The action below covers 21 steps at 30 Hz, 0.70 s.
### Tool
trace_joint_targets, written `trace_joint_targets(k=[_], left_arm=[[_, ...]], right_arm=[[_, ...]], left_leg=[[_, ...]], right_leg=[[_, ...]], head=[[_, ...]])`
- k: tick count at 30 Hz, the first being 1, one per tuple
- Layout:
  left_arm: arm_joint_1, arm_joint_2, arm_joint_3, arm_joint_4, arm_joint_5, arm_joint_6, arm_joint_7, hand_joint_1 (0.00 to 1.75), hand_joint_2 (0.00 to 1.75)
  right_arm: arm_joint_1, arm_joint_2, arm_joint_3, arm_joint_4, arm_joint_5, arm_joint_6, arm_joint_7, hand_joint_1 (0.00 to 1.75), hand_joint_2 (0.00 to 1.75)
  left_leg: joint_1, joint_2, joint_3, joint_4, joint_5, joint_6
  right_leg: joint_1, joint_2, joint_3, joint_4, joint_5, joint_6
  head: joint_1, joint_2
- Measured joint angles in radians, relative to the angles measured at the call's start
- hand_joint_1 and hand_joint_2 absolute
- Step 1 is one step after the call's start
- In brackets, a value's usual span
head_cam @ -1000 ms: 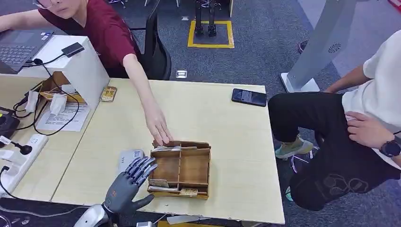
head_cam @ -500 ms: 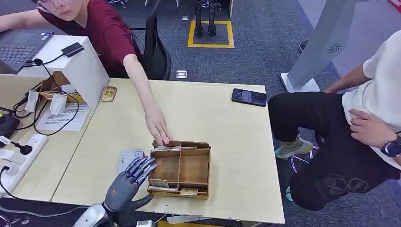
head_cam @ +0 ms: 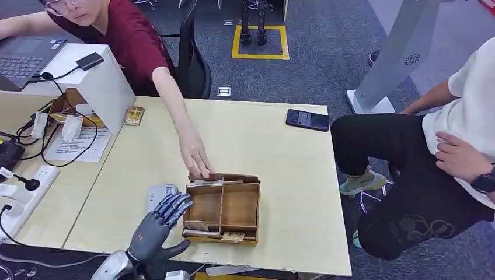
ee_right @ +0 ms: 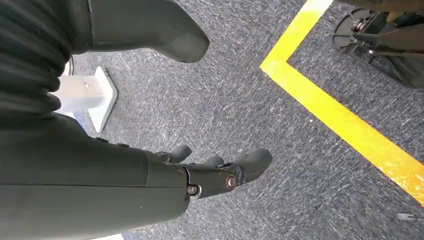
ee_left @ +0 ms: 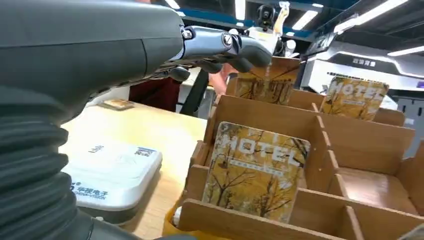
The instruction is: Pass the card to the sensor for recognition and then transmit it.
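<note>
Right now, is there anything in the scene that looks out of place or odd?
One thing: a person's hand rests on the far edge of the wooden box, while the robot's left hand hovers, holding nothing, at its near left side. The hotel cards stand tidily in their slots; nothing is spilled or damaged.

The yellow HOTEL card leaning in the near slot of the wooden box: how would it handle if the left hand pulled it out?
The yellow HOTEL card stands unbent, so probably stiff and light. Its glossy face may slip. The left hand is open.
</note>
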Motion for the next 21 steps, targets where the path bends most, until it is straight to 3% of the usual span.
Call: trace_joint_targets(k=[4, 10, 21], left_arm=[[0.001, 0.0, 0.0, -0.011, 0.014, -0.001, -0.01, 0.0, 1.75], [0.007, -0.002, -0.003, -0.025, 0.081, -0.064, -0.056, 0.0, 1.75], [0.007, -0.005, -0.021, -0.026, 0.087, -0.09, -0.066, 0.0, 1.75]], right_arm=[[0.0, 0.0, 0.0, 0.0, 0.001, 0.001, 0.0, 0.0, 1.75], [0.0, 0.0, 0.0, 0.0, 0.003, 0.001, -0.001, 0.0, 1.75], [0.0, 0.0, -0.001, 0.0, 0.006, 0.001, -0.004, 0.0, 1.75]], left_leg=[[0.0, 0.0, 0.0, 0.0, 0.0, 0.0], [0.0, 0.0, 0.0, 0.0, 0.0, 0.0], [0.0, 0.0, 0.0, 0.0, 0.0, 0.0]], right_leg=[[0.0, 0.0, 0.0, 0.0, 0.0, 0.0], [0.0, 0.0, 0.0, 0.0, 0.0, 0.0], [0.0, 0.0, 0.0, 0.0, 0.0, 0.0]], head=[[0.0, 0.0], [0.0, 0.0], [0.0, 0.0]])
